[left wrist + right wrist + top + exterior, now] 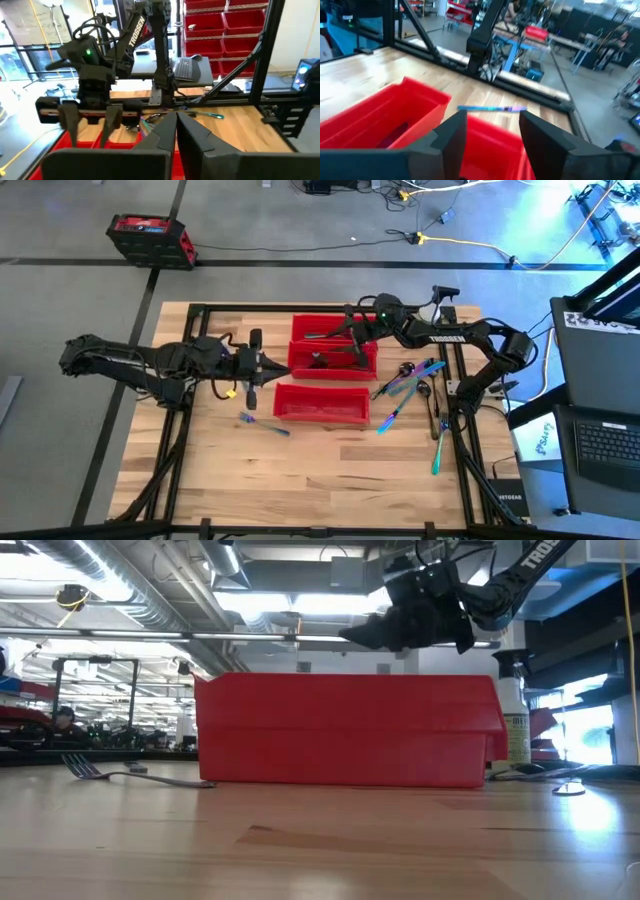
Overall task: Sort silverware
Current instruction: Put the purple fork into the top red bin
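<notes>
Closest to the low camera, spreading bare counter point(320, 850), then a red bin point(345, 730) with a lone fork point(95, 771) lying off to its side. Hovering over the middle bin point(333, 360), the right gripper point(358, 352), fingers parted and apparently pinching nothing. Moving high beside the bins, the left gripper point(258, 367), pressed together. Waiting well apart near the right edge, a loose heap of silverware point(412, 385). Judging the drop finished: lifting straight up, clearing the bin wall, then reaching for one piece lying free of the tangle.
</notes>
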Motion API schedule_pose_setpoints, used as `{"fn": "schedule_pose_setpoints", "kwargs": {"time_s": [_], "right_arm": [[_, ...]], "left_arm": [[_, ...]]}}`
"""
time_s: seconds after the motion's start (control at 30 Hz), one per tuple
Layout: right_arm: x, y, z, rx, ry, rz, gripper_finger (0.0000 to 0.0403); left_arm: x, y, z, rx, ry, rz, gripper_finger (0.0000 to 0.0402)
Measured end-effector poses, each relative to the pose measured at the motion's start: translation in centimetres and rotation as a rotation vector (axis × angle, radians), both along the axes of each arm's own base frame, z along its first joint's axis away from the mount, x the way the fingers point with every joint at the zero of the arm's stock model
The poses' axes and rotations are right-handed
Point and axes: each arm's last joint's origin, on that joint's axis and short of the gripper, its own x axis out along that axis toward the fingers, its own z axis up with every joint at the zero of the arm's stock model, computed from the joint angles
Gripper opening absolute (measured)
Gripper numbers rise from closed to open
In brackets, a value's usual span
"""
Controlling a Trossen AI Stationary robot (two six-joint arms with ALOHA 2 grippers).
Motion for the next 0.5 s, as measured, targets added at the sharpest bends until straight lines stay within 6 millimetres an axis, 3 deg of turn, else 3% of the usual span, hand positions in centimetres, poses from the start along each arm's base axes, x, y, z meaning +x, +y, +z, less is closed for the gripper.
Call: {"fn": "schedule_pose_setpoints", "kwargs": {"time_s": [0.23, 0.4, 0.5], "right_arm": [[-0.3, 0.2, 1.0, 0.014, -0.019, 0.017, 0.0184], [-0.4, 0.2, 4.5, -0.024, -0.108, 0.007, 0.0189], [-0.5, 0.2, 5.4, -0.017, -0.125, -0.008, 0.0189]], "left_arm": [[0.0, 0.0, 1.9, -0.046, -0.203, 0.01, 0.0], [-0.4, 0.4, 3.6, -0.043, -0.376, 0.122, 0.0], [-0.5, 0.4, 3.8, -0.04, -0.398, 0.125, 0.0]]}}
